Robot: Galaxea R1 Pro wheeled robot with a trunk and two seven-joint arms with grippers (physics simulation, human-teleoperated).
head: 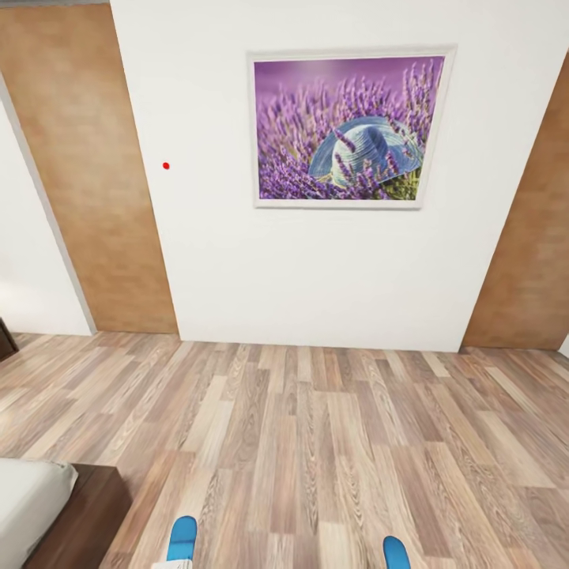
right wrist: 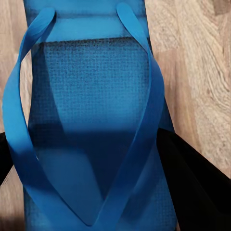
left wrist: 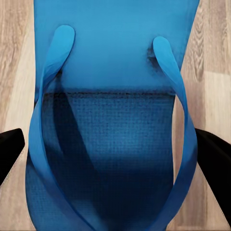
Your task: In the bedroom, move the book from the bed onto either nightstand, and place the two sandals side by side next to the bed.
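Two bright blue sandals show at the bottom edge of the head view, the left sandal (head: 182, 537) beside the bed's corner (head: 32, 498) and the right sandal (head: 395, 551) well apart from it. The left wrist view looks down on one sandal (left wrist: 115, 62), straps up, with the left gripper (left wrist: 113, 154) closed against its two long edges by black fingers (left wrist: 9, 151). My right gripper (right wrist: 96, 163) clasps the other sandal (right wrist: 91, 86) the same way, above the plank floor. The book is out of view.
A white wall with a framed lavender picture (head: 348, 126) stands ahead, with brown wood panels (head: 95, 182) on either side. Wood-plank floor (head: 316, 427) stretches between me and the wall. A dark brown furniture corner (head: 5, 340) pokes in at the left edge.
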